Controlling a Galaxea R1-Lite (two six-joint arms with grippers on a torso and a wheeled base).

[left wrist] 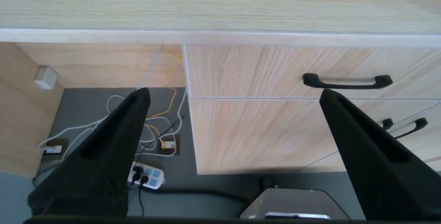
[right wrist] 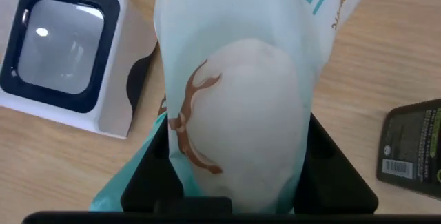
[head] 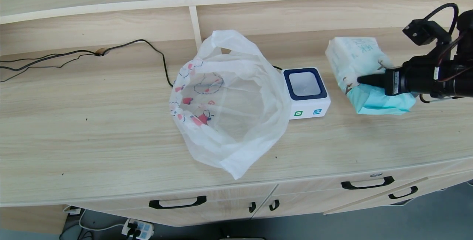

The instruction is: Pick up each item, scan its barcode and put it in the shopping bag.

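Observation:
A white and teal soft pack (head: 356, 57) printed with a brown deer sits at the right of the counter, beside the scanner (head: 306, 92). My right gripper (head: 364, 80) is shut on it from the right; in the right wrist view its fingers press both sides of the pack (right wrist: 234, 114), right gripper (right wrist: 238, 182). I cannot tell whether the pack is off the counter. The translucent white shopping bag (head: 229, 103) stands open at the centre, left of the scanner. My left gripper (left wrist: 238, 148) hangs open and empty below the counter's front edge, facing the drawers.
A dark packet with a barcode (right wrist: 412, 148) lies on the counter next to the pack. Black cables (head: 74, 53) run along the back left. A raised shelf wall (head: 258, 18) backs the wooden counter (head: 92, 122). Drawer handles (left wrist: 346, 81) line the front.

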